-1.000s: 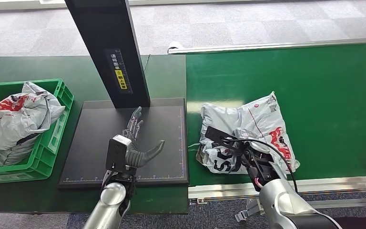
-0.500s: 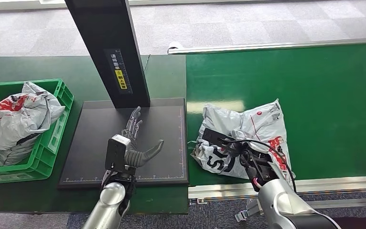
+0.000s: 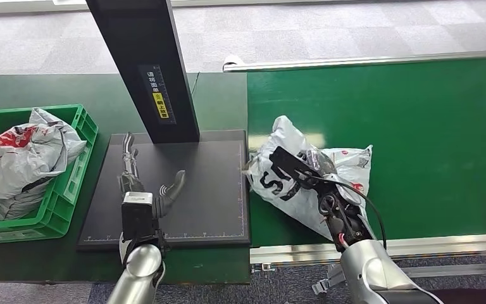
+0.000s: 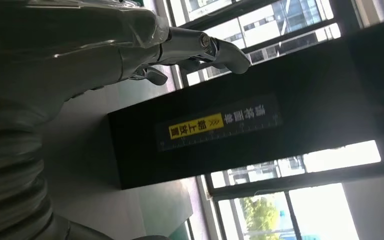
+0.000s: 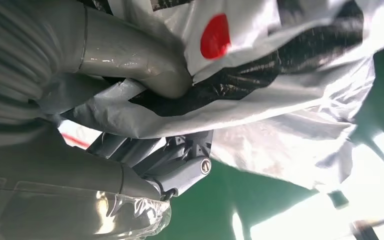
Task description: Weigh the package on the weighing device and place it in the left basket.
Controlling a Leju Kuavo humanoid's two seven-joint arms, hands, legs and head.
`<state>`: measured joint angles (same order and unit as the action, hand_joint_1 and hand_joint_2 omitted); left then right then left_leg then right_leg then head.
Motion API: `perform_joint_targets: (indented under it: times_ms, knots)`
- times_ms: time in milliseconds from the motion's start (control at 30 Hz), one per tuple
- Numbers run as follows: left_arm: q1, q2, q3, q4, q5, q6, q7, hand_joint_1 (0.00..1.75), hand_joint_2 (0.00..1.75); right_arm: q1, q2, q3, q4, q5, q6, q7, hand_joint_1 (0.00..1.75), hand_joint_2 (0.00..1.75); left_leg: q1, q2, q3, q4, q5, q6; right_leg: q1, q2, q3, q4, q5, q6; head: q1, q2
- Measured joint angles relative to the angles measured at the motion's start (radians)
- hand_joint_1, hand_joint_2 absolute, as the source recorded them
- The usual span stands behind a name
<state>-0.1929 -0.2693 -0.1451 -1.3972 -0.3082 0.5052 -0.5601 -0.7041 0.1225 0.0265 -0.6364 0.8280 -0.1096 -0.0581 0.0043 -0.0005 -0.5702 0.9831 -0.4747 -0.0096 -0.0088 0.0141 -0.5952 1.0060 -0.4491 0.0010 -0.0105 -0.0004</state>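
Note:
A grey plastic package point(image 3: 291, 180) with black and red print is raised off the green conveyor belt point(image 3: 417, 126), just right of the black weighing platform point(image 3: 209, 183). My right hand point(image 3: 319, 183) grips it; in the right wrist view the thumb point(image 5: 145, 70) and fingers point(image 5: 180, 165) pinch a fold of the package point(image 5: 290, 85). My left hand point(image 3: 140, 187) hovers open over the left part of the platform, fingers stretched toward the black column point(image 3: 145, 69). In the left wrist view its fingers point(image 4: 200, 47) are spread in front of the column point(image 4: 260, 125). The green basket point(image 3: 69, 190) stands at the left.
The basket holds other grey packages point(image 3: 25, 152). The black column with a yellow label point(image 3: 159, 101) rises from the back of the platform. A metal rail point(image 3: 380, 244) edges the belt's near side. Grey floor lies beyond the table.
My right hand has lifted the package and carried it left toward the platform. My left hand has swung left across the platform, staying open.

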Motion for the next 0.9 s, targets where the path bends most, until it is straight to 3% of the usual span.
perform_joint_targets:
  times_ms: [133, 267, 467, 667, 767, 800, 900]
  knots:
    - [0.021, -0.001, 0.016, -0.034, 0.075, 0.039, -0.057, 0.00, 1.75, 0.051, 0.022, -0.028, -0.169, -0.199, -0.082, -0.191, 1.75, 1.75, 0.000, 0.000, 0.000, 0.000, 0.000, 0.000, 0.000, 0.000, 0.000, 0.000, 0.000, 0.000, 0.000, 0.000]
    - [0.023, -0.002, 0.029, -0.040, 0.116, 0.053, -0.092, 0.00, 1.75, 0.097, 0.038, -0.030, -0.310, -0.318, -0.131, -0.307, 1.75, 1.75, 0.000, 0.000, 0.000, 0.000, 0.000, 0.000, 0.000, 0.000, 0.000, 0.000, 0.000, 0.000, 0.000, 0.000]
    - [0.023, -0.014, 0.061, -0.063, 0.177, 0.129, -0.134, 0.00, 1.75, 0.134, 0.047, -0.020, -0.422, -0.412, -0.185, -0.378, 1.75, 1.75, 0.000, 0.000, 0.000, 0.000, 0.000, 0.000, 0.000, 0.000, 0.001, 0.000, 0.000, 0.000, 0.000, 0.000]
    - [0.023, -0.016, 0.068, -0.071, 0.195, 0.134, -0.136, 0.00, 1.75, 0.147, 0.051, -0.012, -0.462, -0.479, -0.165, -0.422, 1.75, 1.75, 0.000, 0.000, 0.000, 0.000, 0.000, 0.000, 0.000, 0.000, 0.001, 0.000, 0.000, 0.000, 0.000, 0.000]
    - [0.022, -0.017, 0.073, -0.083, 0.213, 0.145, -0.137, 0.00, 1.75, 0.150, 0.052, 0.058, -0.493, -0.476, 0.011, -0.455, 1.75, 1.75, 0.000, 0.000, 0.000, 0.000, 0.000, 0.000, 0.000, 0.000, 0.001, 0.000, 0.000, 0.000, 0.000, 0.000]
    - [0.022, -0.020, 0.078, -0.093, 0.217, 0.150, -0.138, 0.00, 1.75, 0.143, 0.052, 0.103, -0.497, -0.435, 0.085, -0.463, 1.75, 1.75, 0.000, 0.001, 0.000, 0.000, 0.000, 0.000, 0.000, 0.000, 0.001, 0.000, 0.000, 0.000, 0.000, 0.000]
    - [0.021, -0.035, 0.102, -0.134, 0.214, 0.153, -0.138, 0.00, 1.75, 0.076, 0.054, 0.239, -0.445, -0.235, 0.171, -0.440, 1.75, 1.75, 0.000, 0.002, 0.001, 0.000, 0.000, 0.000, 0.000, 0.001, 0.001, 0.000, 0.000, 0.000, 0.000, 0.000]
